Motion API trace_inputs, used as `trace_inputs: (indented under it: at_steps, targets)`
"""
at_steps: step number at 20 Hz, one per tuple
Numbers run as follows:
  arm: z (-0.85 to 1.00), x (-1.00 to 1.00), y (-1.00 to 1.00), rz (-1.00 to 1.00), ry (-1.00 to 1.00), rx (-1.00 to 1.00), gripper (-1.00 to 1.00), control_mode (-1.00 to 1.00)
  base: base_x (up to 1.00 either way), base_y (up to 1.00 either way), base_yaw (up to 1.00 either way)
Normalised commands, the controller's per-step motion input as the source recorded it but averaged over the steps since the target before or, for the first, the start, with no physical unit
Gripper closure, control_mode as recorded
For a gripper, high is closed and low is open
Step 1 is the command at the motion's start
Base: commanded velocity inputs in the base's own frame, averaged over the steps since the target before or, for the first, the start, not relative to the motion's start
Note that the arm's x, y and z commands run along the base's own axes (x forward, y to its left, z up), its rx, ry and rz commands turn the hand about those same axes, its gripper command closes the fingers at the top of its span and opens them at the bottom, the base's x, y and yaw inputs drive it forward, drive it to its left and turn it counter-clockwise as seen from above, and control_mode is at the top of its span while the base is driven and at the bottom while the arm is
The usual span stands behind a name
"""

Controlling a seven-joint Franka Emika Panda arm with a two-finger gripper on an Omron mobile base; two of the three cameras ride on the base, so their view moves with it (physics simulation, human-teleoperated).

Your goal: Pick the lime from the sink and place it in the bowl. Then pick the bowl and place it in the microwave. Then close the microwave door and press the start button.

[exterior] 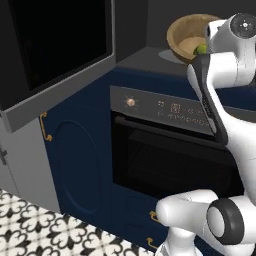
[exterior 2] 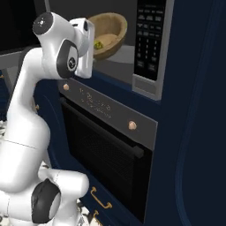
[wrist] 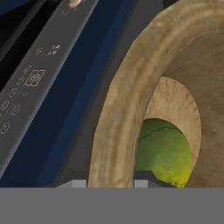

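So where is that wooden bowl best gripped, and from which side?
Probably by the rim: the wooden bowl has a thin wall the fingers can straddle, one inside, one outside, coming from the near edge facing the arm, beside the lime. The gripper already sits there.

You see the bowl [exterior 2: 107, 33], wide, shallow and light-brown wood, tipped on its side so its hollow faces you, inside the microwave [exterior 2: 150, 44] cavity. The lime [wrist: 164, 151], small and yellow-green, rests in the bowl's low side. The microwave door [exterior: 55, 55] hangs open at left.
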Motion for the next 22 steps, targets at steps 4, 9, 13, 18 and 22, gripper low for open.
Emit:
trace_inputs:
  at_steps: [4,9,13,18,22]
  targets:
    - [0.01,0.69,-0.19,-0.11,0.27,0.06,1.00,-1.00,0.00,0.00,0.00]
    - [0.00,0.43,-0.22,0.15,0.07,0.05,1.00,-1.00,0.00,0.00,0.00]
    - [0.00,0.30,-0.15,0.00,0.00,0.06,1.00,-1.00,0.00,0.00,0.00]
    - [-0.03,0.38,-0.08,-0.02,-0.01,0.01,1.00,-1.00,0.00,0.00,0.00]
    - [-0.25,0.56,-0.03,-0.05,0.00,0.00,1.00,-1.00,0.00,0.00,0.00]
